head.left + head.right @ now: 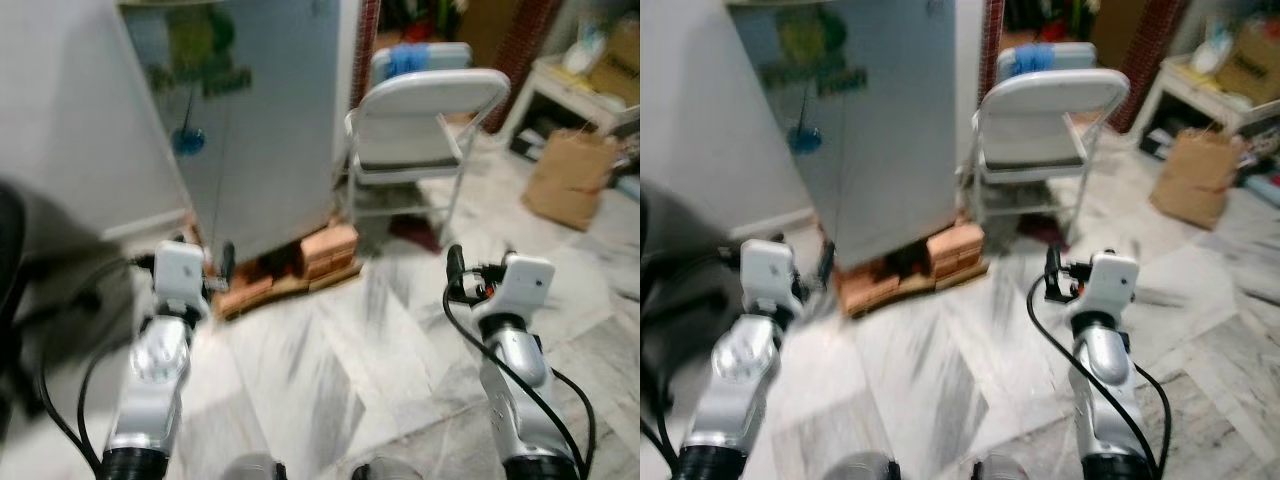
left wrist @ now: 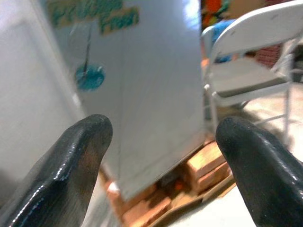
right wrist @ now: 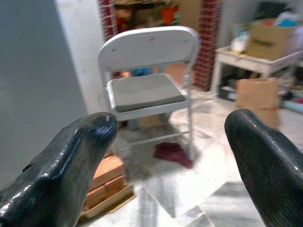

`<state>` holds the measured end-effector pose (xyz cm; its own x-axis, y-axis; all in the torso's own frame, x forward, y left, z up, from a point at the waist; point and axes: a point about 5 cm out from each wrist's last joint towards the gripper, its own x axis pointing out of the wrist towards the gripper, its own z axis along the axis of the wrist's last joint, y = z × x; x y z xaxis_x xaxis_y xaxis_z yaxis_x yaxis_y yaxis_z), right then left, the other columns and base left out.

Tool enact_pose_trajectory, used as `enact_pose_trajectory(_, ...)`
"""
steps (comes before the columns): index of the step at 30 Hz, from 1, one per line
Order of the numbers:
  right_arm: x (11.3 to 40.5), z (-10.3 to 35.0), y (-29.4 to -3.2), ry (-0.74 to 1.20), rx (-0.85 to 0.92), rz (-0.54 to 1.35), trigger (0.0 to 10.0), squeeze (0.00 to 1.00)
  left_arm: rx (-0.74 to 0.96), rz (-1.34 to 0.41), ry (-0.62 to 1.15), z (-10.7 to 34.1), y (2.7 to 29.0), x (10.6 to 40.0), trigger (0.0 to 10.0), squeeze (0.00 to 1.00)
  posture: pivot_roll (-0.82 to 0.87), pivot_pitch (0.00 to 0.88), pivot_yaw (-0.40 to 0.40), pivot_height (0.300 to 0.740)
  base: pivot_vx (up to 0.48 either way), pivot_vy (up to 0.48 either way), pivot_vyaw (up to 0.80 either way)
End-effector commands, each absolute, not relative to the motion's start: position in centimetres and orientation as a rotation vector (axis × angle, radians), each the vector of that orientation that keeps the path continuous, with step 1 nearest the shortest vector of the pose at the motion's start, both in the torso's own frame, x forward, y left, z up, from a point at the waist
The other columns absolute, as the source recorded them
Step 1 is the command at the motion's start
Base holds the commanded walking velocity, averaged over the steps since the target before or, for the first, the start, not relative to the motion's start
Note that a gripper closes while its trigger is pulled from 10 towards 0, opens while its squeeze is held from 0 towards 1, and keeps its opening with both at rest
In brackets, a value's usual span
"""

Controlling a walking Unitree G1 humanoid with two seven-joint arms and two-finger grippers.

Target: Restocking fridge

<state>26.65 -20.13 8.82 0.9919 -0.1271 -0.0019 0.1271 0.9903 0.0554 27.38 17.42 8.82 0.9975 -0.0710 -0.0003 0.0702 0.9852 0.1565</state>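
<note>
Fridge (image 1: 265,130) top cut off, blurred; door closed, on bricks (image 1: 325,255).

Spread fingers (image 2: 71,161) before fridge (image 2: 151,85)

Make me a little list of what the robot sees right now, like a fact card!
Fridge: grey fridge, door shut, raised on bricks
Sticker: blue round shape on the fridge door
Chair: white folding chair to the right of the fridge
Bag: brown paper bag on the floor, far right
Floor: marble tiles
Left gripper: open, holding nothing, aimed at the fridge
Right gripper: open, holding nothing, aimed at the chair
</note>
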Motion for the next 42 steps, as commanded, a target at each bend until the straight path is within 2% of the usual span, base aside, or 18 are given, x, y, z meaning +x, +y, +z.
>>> enact_pose_trajectory(1, 26.9, 9.2, -19.5, -0.015, 0.062, -0.106, 10.0, 0.0, 0.161, -0.055, -0.014, 9.2, 18.2, 27.4, 10.0, 0.0, 0.01, 0.033, 0.015, 0.74, 0.0, 0.428, -0.8)
enact_pose_trajectory(11, 26.9, 9.3, -19.5, -0.016, 0.057, -0.103, 10.0, 0.0, 0.155, -0.058, -0.015, 9.1, 18.2, 27.4, 10.0, 0.0, 0.01, 0.037, 0.014, 0.74, 0.122, 0.42, -0.7)
enact_pose_trajectory(16, 27.0, 9.3, -19.4, -0.015, 0.057, -0.099, 10.0, 0.0, 0.138, -0.056, -0.008, 9.0, 18.1, 27.3, 10.0, 0.0, 0.01, 0.04, 0.009, 0.74, 0.245, 0.413, 0.0)
enact_pose_trajectory(36, 27.5, 9.8, -19.3, -0.025, 0.051, -0.083, 10.0, 0.0, 0.117, -0.042, 0.024, 8.2, 17.9, 26.7, 10.0, 0.0, 0.02, 0.055, -0.001, 0.74, 0.0, 0.439, 0.0)
enact_pose_trajectory(42, 27.4, 9.8, -19.4, -0.027, 0.046, -0.082, 10.0, 0.0, 0.141, -0.064, 0.023, 8.0, 17.8, 26.3, 10.0, 0.0, 0.03, 0.06, 0.003, 0.74, 0.0, 0.447, -0.71)
